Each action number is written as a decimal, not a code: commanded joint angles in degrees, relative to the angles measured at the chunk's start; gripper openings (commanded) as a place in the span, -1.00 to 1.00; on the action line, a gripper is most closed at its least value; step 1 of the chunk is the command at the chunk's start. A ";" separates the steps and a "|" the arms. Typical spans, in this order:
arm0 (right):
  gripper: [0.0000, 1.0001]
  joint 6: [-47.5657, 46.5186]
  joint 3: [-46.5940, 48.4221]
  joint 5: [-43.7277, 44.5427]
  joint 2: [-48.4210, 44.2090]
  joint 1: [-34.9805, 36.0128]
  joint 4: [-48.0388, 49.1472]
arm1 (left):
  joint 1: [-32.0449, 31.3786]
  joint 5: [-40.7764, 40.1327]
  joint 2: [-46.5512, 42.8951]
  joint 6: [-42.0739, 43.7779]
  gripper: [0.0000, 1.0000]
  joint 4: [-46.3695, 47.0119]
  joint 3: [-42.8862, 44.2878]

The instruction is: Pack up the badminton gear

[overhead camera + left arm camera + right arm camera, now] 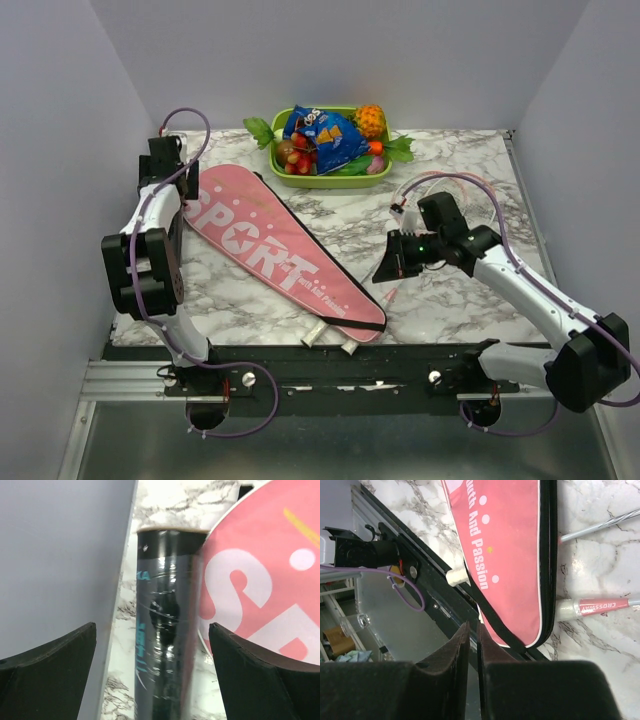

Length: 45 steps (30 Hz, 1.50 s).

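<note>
Badminton bag (pixel 270 250), pink and lettered "SPORT", lies slantwise on the marble table (pixel 460 300), its narrow end at the near edge and its wide end toward the far left. Nearest me, two white handle ends (pixel 315 336) poke out past that narrow end. The racket heads show only faintly from above, and they lie outside the bag, on the marble to its right.

From the right wrist I see a racket shaft (pixel 600 606) with a pink label coming out from the bag's black zipper edge onto bare marble, cut off by the frame. A thinner shaft (pixel 600 526) does the same farther up. My right gripper (pixel 473 626) hovers near the bag's narrow end, fingers almost together, with only a thin slit between them and nothing in it.

Farther off, my left gripper (pixel 152 630) is spread wide, one finger on each side of the black tube (pixel 165 580), neither touching it as far as I can see. The tube lies along the left wall, just beside the bag's wide end. From above, the arm hides nearly all of it, and its teal lettering is too blurred to read.

At the far edge stands the green tray (pixel 322 183) of toy fruit (pixel 371 121), with the blue snack packet (pixel 325 135) on top, apart from the bag.
</note>
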 commanded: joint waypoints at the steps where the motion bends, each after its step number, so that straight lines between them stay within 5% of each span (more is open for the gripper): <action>1: -0.60 0.13 2.07 1.64 1.69 -0.08 0.85 | -2.67 -2.76 -5.59 -1.55 0.97 0.00 2.54; 8: -0.43 0.83 7.34 6.83 7.65 -0.08 1.11 | -12.85 0.55 -16.05 -12.95 0.97 -8.61 2.02; 13: -0.01 1.80 11.99 9.56 14.95 -0.08 5.32 | -21.29 3.99 -18.70 -25.62 0.97 -19.74 -0.71; 17: 0.08 1.45 15.69 6.84 21.89 -0.08 8.22 | -24.29 6.19 -23.78 -32.83 0.97 -19.43 -9.83; 27: 0.13 -3.99 26.49 1.48 42.37 -0.34 10.34 | -25.35 11.55 -35.92 -44.36 0.97 -22.16 -27.42; 34: 0.14 -5.58 27.57 -3.10 49.76 -0.34 10.08 | -25.62 14.90 -40.67 -48.41 0.97 -14.62 -39.45; 45: 0.15 -5.58 21.94 -13.01 53.90 -0.34 13.76 | -25.62 19.20 -40.67 -51.48 0.97 -10.90 -41.14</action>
